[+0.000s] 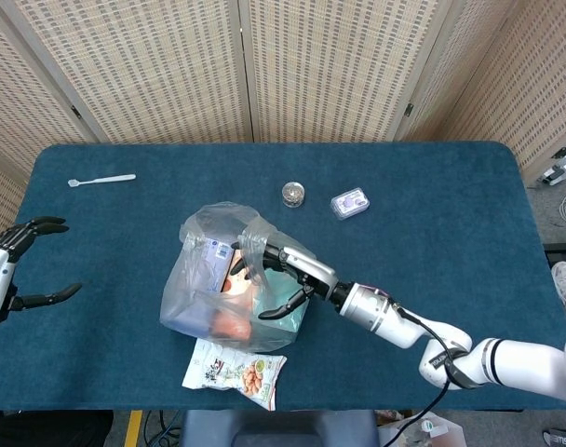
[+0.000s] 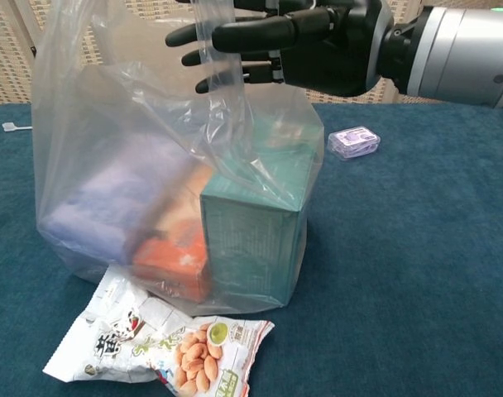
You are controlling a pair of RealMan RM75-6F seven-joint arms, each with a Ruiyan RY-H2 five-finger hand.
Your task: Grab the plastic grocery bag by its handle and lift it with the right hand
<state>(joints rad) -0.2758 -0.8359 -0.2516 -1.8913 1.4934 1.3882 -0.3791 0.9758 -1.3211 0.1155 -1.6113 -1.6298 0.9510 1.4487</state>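
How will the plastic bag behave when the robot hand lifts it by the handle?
Probably floppy: the plastic bag is thin, wrinkled film, so the handle across the right robot hand should stretch taut first. Likely fairly heavy, since it holds a teal box and other packs. The load may swing or shift.

Black right hand (image 2: 318, 45), silver wrist cuff, white arm, black cable

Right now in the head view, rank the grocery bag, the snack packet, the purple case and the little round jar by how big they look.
1. Grocery bag, clearly largest.
2. Snack packet.
3. Purple case.
4. Round jar, slightly smaller than the case; the two look close, so that order is less sure.
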